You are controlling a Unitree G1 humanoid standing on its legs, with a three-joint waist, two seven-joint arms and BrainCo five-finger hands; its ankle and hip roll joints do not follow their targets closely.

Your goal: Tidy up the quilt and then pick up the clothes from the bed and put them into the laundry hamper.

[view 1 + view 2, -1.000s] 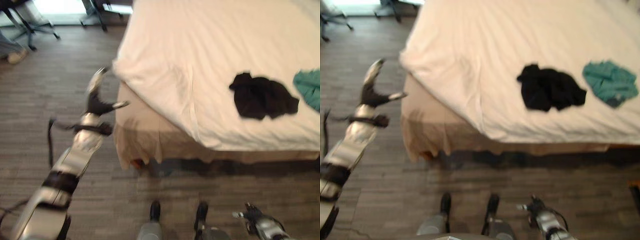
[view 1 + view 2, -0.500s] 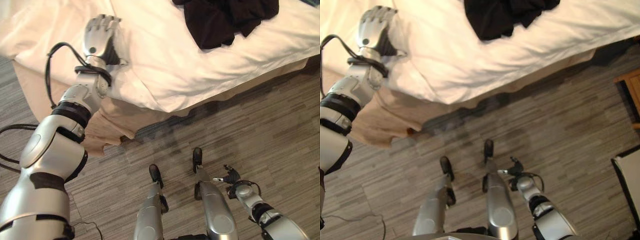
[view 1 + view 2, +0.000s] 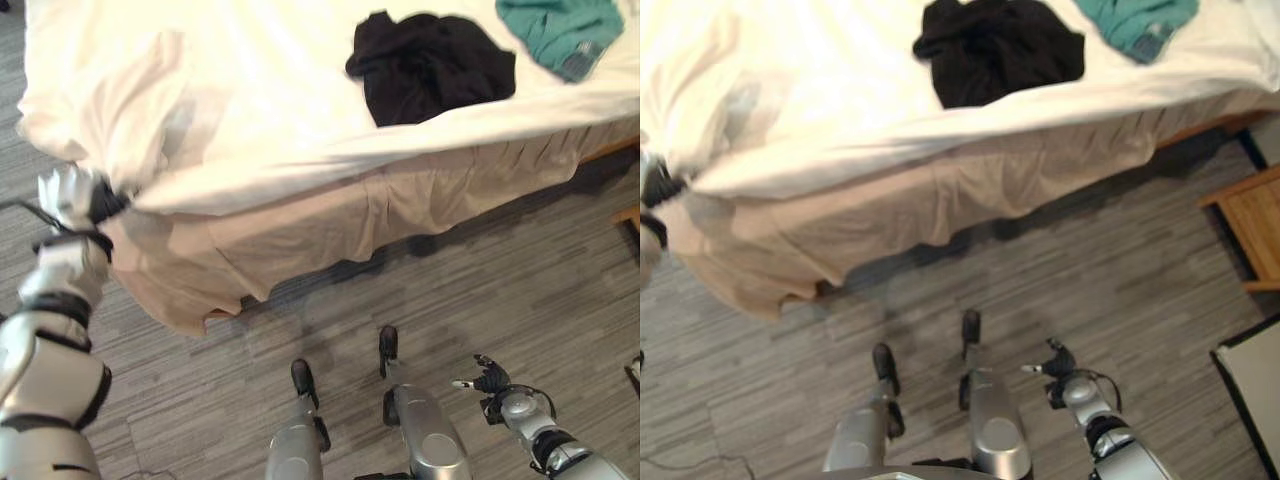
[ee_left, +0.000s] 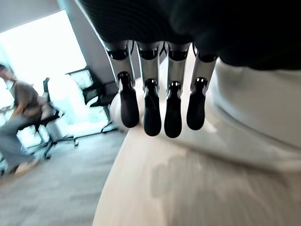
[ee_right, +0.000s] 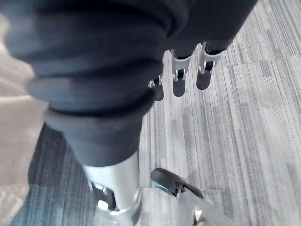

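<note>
White quilt [image 3: 250, 90]: spread over bed, near edge draped above tan bed skirt [image 3: 330, 230]. Black garment [image 3: 430, 65] and teal garment [image 3: 560, 30]: bunched on quilt, near each other, apart. Left hand [image 3: 75, 195]: at quilt's corner, fingers [image 4: 155, 110] closing on it. Right hand [image 3: 488, 380]: low above grey plank floor [image 3: 540, 280], fingers relaxed, empty.

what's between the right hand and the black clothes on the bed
The bed's near edge and some floor lie between them. The right hand hangs low over the floor, apart from the bed; the black clothes lie uncovered on the white quilt near its edge, the teal garment beside them, not in front.
</note>
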